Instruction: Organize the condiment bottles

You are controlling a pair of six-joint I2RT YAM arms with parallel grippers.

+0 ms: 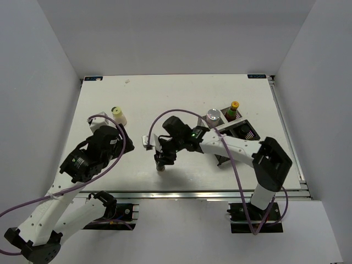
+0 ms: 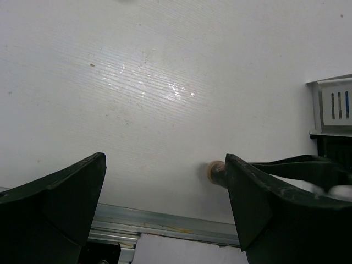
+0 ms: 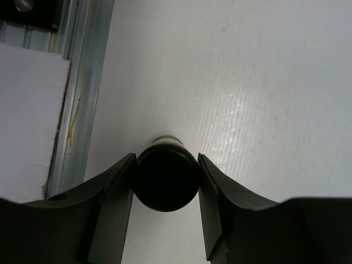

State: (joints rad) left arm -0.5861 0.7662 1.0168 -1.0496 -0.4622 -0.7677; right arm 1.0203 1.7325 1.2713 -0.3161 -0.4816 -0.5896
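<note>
A short dark spice jar with a black cap is held in the air near the table's front edge. My right gripper is shut on it, a finger pressed to each side of the cap; from above it is at the front middle. The jar's tan base peeks past the cap. My left gripper is open and empty, just in front of the cream bottle with yellow cap. The silver-lidded shaker and dark yellow-capped sauce bottle stand at the rack. The second spice jar is not visible.
The black-and-silver compartment rack sits at the right of the table, partly under my right arm; its edge shows in the left wrist view. The metal rail of the table's front edge runs close beside the held jar.
</note>
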